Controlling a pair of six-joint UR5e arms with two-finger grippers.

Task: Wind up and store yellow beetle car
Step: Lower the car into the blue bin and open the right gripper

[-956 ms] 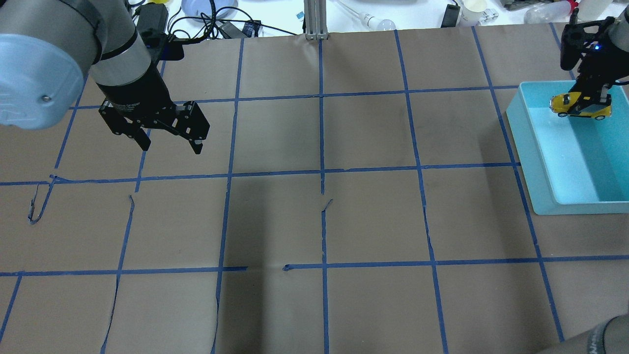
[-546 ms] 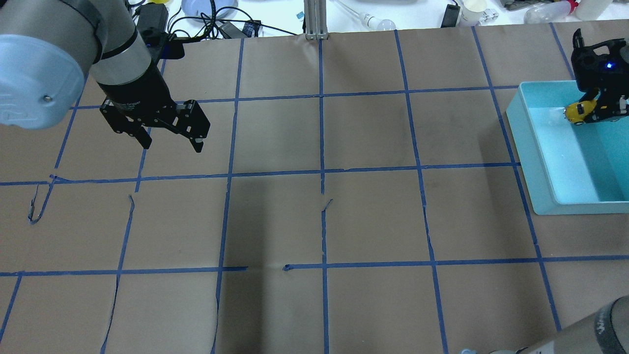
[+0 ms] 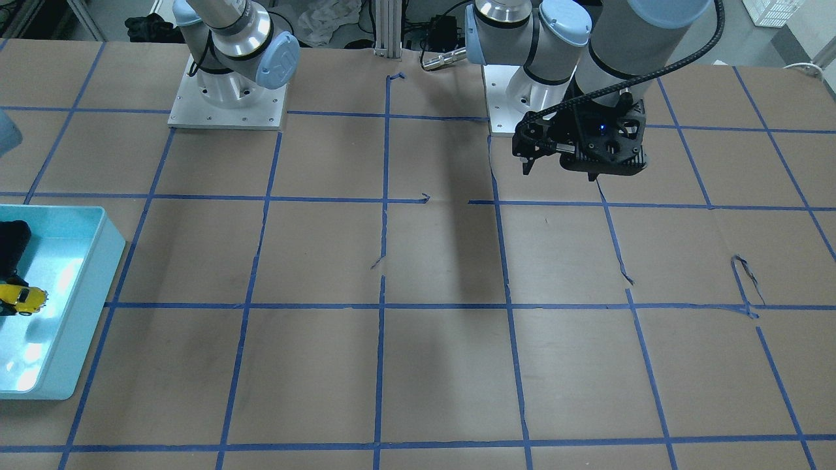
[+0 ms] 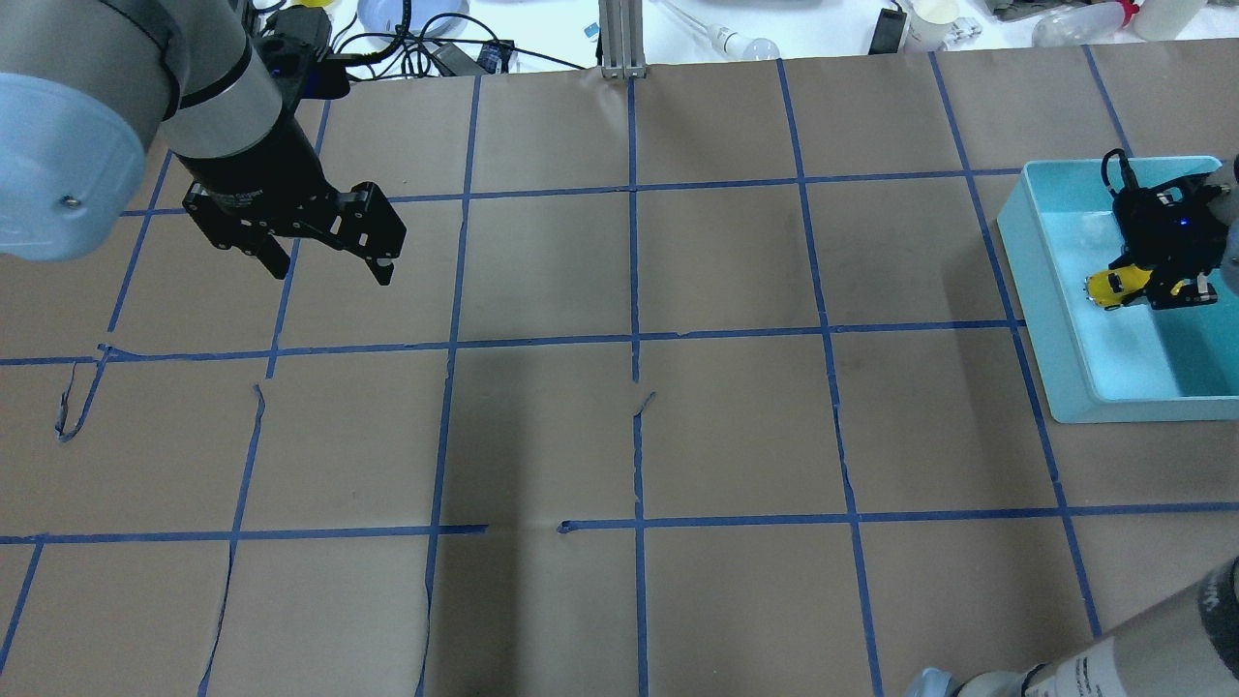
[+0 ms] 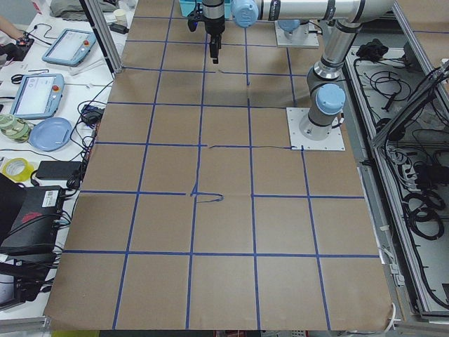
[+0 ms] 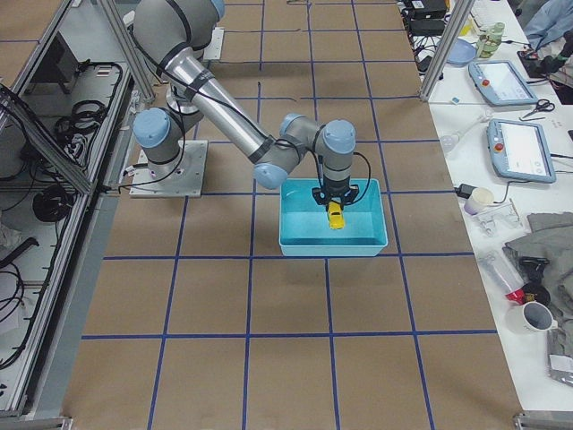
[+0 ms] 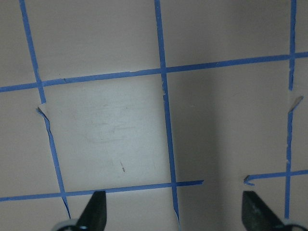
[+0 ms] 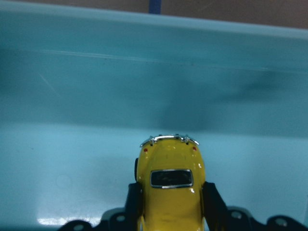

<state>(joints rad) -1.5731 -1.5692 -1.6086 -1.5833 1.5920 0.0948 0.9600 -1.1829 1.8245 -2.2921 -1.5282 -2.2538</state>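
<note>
The yellow beetle car [image 4: 1121, 286] is small and glossy and sits between the fingers of my right gripper [image 4: 1152, 288], inside the light-blue bin [image 4: 1050, 319] at the table's right end. In the right wrist view the car [image 8: 169, 185] points away from the camera and a dark finger [image 8: 211, 202] presses each side. I cannot tell whether its wheels touch the bin floor. It also shows in the front-facing view [image 3: 21, 298] and in the exterior right view [image 6: 334, 215]. My left gripper [image 4: 327, 269] hangs open and empty over the far left of the table, and its fingertips [image 7: 95, 211] frame bare paper.
The table is covered in brown paper with a blue tape grid [image 4: 634, 339], torn in places. Cables, a bulb and bottles lie beyond the far edge [image 4: 736, 39]. The bin wall [image 3: 108, 261] rises around the car.
My right gripper has carried the car toward the near side of the bin and lower, turning it. My left gripper has stayed almost still.
</note>
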